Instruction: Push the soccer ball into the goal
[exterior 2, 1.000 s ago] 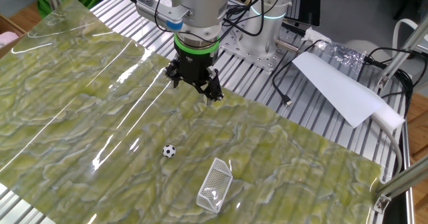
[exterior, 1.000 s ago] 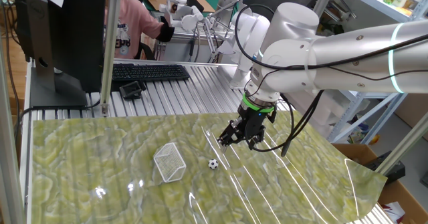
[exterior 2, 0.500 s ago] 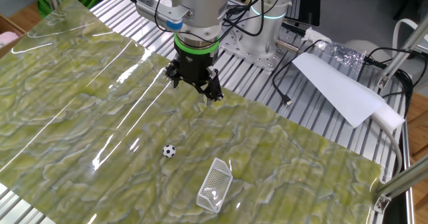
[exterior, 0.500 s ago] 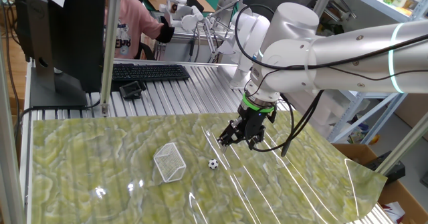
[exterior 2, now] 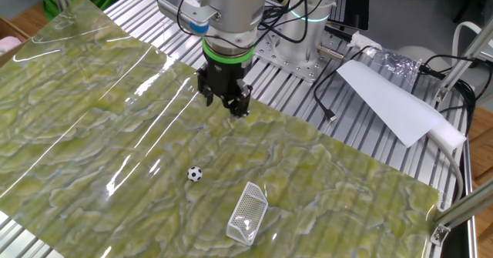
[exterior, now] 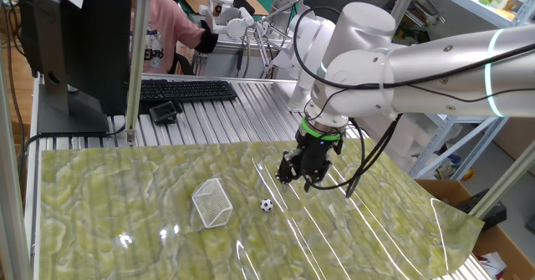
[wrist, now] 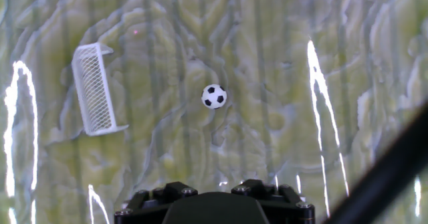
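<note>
Gripper [exterior: 298,180] points straight down above the green-yellow patterned mat [exterior: 125,196], hanging clear of the surface with nothing between its fingers; how wide the jaws stand can't be told from these views. In the other fixed view the gripper [exterior 2: 226,104] sits near the mat's [exterior 2: 347,181] far edge, close to the ribbed metal table [exterior 2: 308,96]. Soccer ball [exterior: 266,205] lies on the mat, apart from the gripper, nearer the camera in both fixed views [exterior 2: 195,173]. Goal [exterior: 212,203] rests on the mat near the ball, not touching it; ball sits between gripper and goal in one fixed view. In the other fixed view the goal [exterior 2: 247,212] is just right of and below the ball. Hand view: ball [wrist: 214,96] near centre, goal [wrist: 95,89] to its left with a clear gap, gripper body [wrist: 214,204] dark at bottom edge, fingertips not visible. Keyboard [exterior: 185,89] and monitor [exterior: 75,38] behind the mat, white paper sheet [exterior 2: 389,100] off to the side.
</note>
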Robot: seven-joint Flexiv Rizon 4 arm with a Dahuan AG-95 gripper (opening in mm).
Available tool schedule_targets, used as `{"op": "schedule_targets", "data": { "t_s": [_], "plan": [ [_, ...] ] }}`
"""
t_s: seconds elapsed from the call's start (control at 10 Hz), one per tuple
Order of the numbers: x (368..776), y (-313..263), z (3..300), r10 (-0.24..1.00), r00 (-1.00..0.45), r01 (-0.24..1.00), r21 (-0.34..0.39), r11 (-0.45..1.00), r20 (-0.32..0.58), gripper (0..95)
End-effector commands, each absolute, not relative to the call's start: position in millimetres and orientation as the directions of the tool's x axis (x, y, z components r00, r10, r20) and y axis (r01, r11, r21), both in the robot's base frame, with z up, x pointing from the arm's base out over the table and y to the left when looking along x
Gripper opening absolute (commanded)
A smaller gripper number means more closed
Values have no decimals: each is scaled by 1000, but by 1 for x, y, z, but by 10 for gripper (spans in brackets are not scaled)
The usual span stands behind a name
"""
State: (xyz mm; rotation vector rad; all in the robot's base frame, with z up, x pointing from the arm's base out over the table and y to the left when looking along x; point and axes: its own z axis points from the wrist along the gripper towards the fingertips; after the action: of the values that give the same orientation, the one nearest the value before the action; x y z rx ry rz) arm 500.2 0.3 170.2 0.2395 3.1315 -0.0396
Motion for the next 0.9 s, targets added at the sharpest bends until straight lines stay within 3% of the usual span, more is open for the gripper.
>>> {"op": "schedule_targets", "data": {
  "t_s": [0.1,0.9],
  "plan": [
    [500,0,170,211,-978,211,-31,977,-5,0],
    [500,0,170,226,-974,226,-32,974,-8,0]
  ]
}}
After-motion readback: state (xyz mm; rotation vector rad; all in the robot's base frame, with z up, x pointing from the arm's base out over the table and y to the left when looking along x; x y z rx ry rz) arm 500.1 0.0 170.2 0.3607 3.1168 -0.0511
